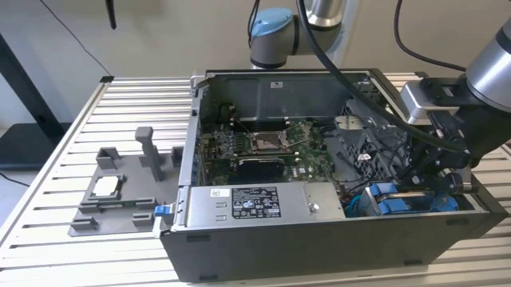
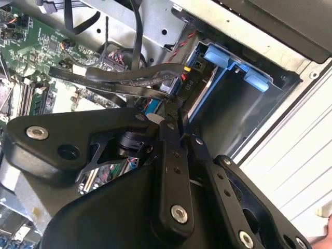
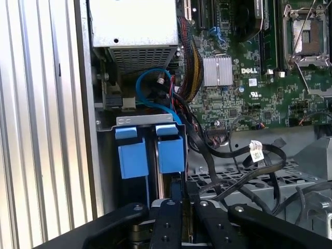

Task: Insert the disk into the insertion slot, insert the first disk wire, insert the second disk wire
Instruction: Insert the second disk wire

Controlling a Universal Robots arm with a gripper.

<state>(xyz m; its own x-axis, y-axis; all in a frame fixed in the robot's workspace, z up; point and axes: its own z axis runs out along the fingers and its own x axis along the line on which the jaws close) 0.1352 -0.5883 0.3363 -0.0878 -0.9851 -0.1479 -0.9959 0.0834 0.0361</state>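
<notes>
— Cables everywhere down here, and we're right among them. Our end effector (image 2: pixel 174 116) is low in the open computer case (image 1: pixel 319 245), at the drive bay corner on the exterior view's right.

— Can we call the grip?

— In the second wrist view the fingers (image 2: pixel 168 155) look pressed nearly together on a black wire (image 2: pixel 129 78) close to its connector. We'd call that a pinch on the wire, though the tips are partly buried.

— And the disk?

— We judge it's already in. The disk (image 2: pixel 207 85), with its blue carrier (image 3: pixel 150 153), sits inside the insertion slot (image 1: pixel 407 200), just beyond the fingertips.

— So what could bite us here?

— Alignment, mostly. If the connector meets the port tilted, pushing would bend it or skid it off. The flat black cables (image 3: pixel 228 181) loop close beside our arm, so a snag could drag one loose. And a thin pinch may let the wire twist.
</notes>
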